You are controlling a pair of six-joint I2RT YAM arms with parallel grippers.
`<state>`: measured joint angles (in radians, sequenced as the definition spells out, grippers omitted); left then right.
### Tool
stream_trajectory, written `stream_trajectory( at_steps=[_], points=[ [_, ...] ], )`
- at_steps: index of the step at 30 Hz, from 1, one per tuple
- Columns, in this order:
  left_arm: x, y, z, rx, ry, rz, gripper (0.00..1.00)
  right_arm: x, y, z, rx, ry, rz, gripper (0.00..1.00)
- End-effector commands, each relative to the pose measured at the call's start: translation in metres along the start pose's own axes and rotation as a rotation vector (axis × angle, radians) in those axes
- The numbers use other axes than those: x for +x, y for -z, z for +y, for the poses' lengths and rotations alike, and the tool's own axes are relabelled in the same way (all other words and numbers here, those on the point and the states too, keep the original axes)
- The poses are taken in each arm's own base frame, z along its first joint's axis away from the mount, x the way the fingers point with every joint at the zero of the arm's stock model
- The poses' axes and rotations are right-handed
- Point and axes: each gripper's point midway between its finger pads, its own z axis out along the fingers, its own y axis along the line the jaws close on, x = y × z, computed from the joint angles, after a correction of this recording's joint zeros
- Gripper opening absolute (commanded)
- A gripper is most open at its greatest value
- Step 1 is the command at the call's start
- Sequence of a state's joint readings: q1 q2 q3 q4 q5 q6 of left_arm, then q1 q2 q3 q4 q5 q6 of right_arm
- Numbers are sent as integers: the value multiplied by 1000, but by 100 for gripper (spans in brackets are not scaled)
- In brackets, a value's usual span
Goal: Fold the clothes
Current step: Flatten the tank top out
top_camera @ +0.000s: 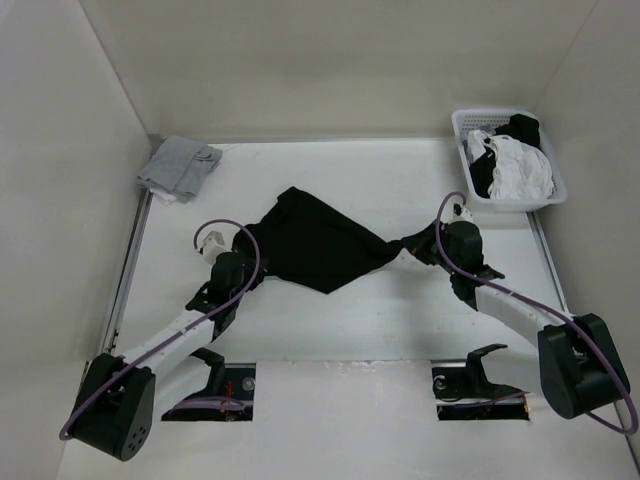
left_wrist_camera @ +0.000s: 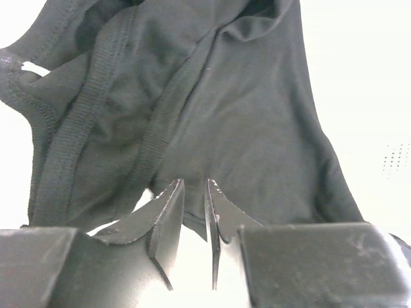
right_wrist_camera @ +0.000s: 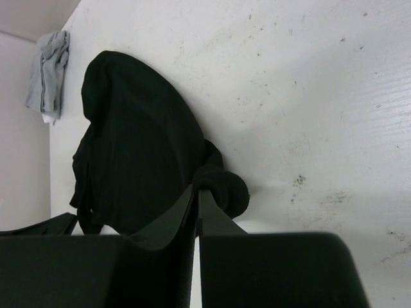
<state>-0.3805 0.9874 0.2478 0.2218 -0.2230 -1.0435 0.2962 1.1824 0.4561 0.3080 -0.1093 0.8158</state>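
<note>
Scuffed white table point(top_camera: 380, 320) is carrying the soft matte black garment point(top_camera: 310, 240) mid-table, long axis running left-right, its broad, rib-hemmed left side tapering rightward into a twisted rope; right gripper point(right_wrist_camera: 196, 189) is pinching that bunched end, while left gripper point(left_wrist_camera: 192, 186) is nosing the hem, gap narrow, hold not discernible.

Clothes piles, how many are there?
3: the black shirt mid-table, a grey bundle at the far left corner, a heap in the white basket far right. More may hide in it.
</note>
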Motion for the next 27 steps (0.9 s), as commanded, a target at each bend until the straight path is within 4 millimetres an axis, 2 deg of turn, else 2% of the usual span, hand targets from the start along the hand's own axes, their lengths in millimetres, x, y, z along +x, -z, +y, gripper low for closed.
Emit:
stream_trajectory(
  at_steps=[1, 6, 9, 14, 19, 27],
  points=[
    [-2, 4, -2, 3, -7, 2, 18, -12, -2, 18, -62, 18, -42, 6],
    [7, -4, 9, -41, -19, 39, 19, -12, -1, 19, -64, 18, -44, 6],
    [10, -6, 13, -59, -25, 47, 25, -12, 0, 19, -66, 18, -44, 6],
    [9, -10, 13, -64, -28, 42, 28, -12, 0, 20, -71, 19, -43, 6],
    [10, -15, 13, -73, -42, 47, 28, -12, 0, 21, -75, 19, -46, 6],
    [7, -12, 1, -27, -35, 35, 21, -11, -1, 19, -70, 19, -41, 6]
  ],
)
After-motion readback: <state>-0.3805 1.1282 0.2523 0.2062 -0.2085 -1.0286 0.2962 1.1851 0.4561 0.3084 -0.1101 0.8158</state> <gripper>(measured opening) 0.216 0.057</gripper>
